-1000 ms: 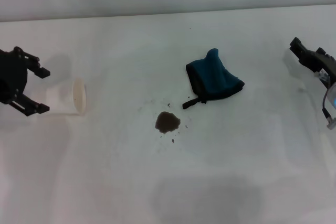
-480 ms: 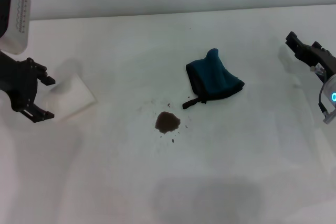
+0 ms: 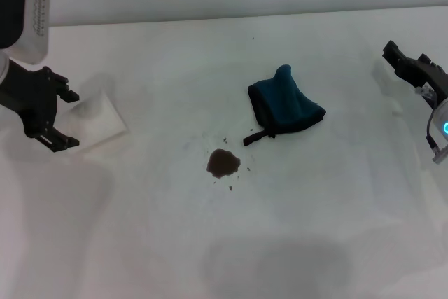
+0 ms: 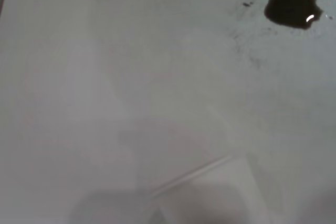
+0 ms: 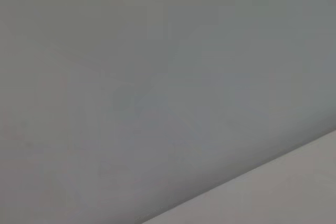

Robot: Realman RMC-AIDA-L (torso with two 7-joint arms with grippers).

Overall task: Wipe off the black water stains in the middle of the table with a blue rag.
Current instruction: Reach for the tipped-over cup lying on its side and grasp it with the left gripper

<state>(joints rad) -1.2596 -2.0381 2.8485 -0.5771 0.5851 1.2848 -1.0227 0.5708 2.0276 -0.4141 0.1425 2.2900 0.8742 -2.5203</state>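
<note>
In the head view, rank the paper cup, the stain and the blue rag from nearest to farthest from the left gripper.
From the left gripper:
1. Paper cup, right beside it at the table's left.
2. Black water stains, mid-table.
3. Blue rag, right of centre, farther back.

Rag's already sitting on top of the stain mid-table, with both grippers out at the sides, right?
Not quite. In the head view the blue rag lies beside the black water stains, apart from them and farther from the robot. The left gripper and right gripper are indeed out at the sides.
</note>
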